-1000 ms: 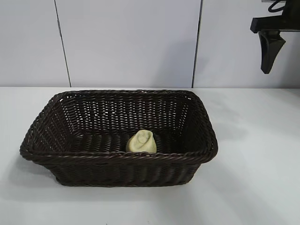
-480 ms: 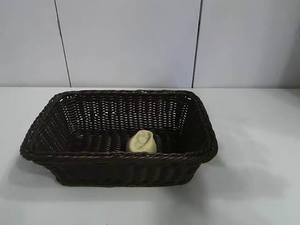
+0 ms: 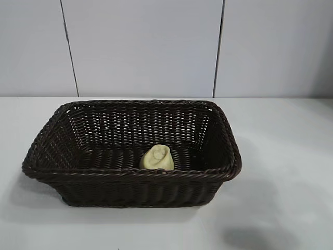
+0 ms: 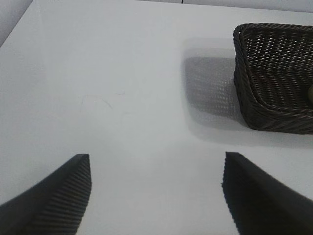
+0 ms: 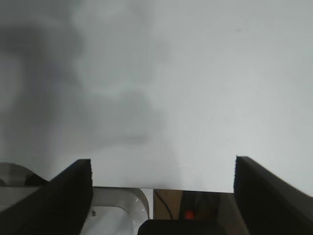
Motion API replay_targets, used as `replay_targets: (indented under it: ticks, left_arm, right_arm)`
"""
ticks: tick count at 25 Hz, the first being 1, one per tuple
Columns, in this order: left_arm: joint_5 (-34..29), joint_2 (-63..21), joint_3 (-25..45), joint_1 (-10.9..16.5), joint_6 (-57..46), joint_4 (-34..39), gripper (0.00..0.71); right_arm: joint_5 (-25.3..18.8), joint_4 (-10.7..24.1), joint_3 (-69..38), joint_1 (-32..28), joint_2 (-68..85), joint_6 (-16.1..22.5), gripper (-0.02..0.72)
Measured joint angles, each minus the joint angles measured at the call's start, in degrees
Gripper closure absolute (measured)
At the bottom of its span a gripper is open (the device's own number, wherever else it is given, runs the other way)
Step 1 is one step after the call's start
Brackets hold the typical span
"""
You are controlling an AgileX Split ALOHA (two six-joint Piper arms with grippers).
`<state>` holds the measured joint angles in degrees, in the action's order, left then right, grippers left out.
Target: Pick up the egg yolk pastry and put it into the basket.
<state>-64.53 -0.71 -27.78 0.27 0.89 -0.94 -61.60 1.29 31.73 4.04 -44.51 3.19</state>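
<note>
The pale yellow egg yolk pastry (image 3: 157, 158) lies on the floor of the dark brown wicker basket (image 3: 223, 125), close to its near wall, right of the middle. Neither arm shows in the exterior view. In the left wrist view my left gripper (image 4: 156, 169) is open over bare white table, and a corner of the basket (image 4: 254, 105) stands well off to one side of it. My right gripper (image 5: 164, 171) is open too, with nothing between its fingers; it hangs over the table's edge, away from the basket.
The basket stands mid-table before a grey panelled wall (image 3: 145, 47). White tabletop (image 3: 286, 156) lies open to its right and front. A faint shadow (image 3: 255, 237) falls near the front right. Past the table's edge the right wrist view shows a metal part (image 5: 122, 208) and a red light (image 5: 188, 214).
One second ago a dark gripper finger hung at the upper right of the exterior view; it has since left the picture. The pastry and basket have not moved.
</note>
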Motion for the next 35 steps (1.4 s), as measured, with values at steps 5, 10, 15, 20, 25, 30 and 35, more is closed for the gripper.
replay_targets:
  ticks: [5, 10, 15, 20, 25, 30, 35]
  left_arm:
    - [0.00, 0.00, 0.00, 0.00, 0.00, 0.00, 0.169]
    - [0.00, 0.00, 0.00, 0.00, 0.00, 0.00, 0.169]
    - [0.00, 0.00, 0.00, 0.00, 0.00, 0.00, 0.169]
    - [-0.04, 0.00, 0.00, 0.00, 0.00, 0.00, 0.169]
    - [-0.04, 0.00, 0.00, 0.00, 0.00, 0.00, 0.169]
    - [-0.04, 0.00, 0.00, 0.00, 0.00, 0.00, 0.169]
    - [-0.04, 0.00, 0.00, 0.00, 0.00, 0.00, 0.169]
  right_arm:
    - [0.28, -0.01, -4.70, 0.00, 13.05, 0.00, 0.134]
    - [0.35, -0.28, -4.90, 0.00, 25.21, 0.00, 0.134]
    - [0.18, -0.34, -4.90, 0.00, 35.18, -0.05, 0.134]
    - [-0.10, -0.34, -4.90, 0.00, 42.22, -0.05, 0.135]
    - [-0.17, -0.41, -4.90, 0.00, 45.43, -0.05, 0.135]
    - [-0.17, -0.45, -4.90, 0.00, 45.49, -0.05, 0.135]
    - [-0.17, -0.45, -4.90, 0.00, 45.49, -0.05, 0.135]
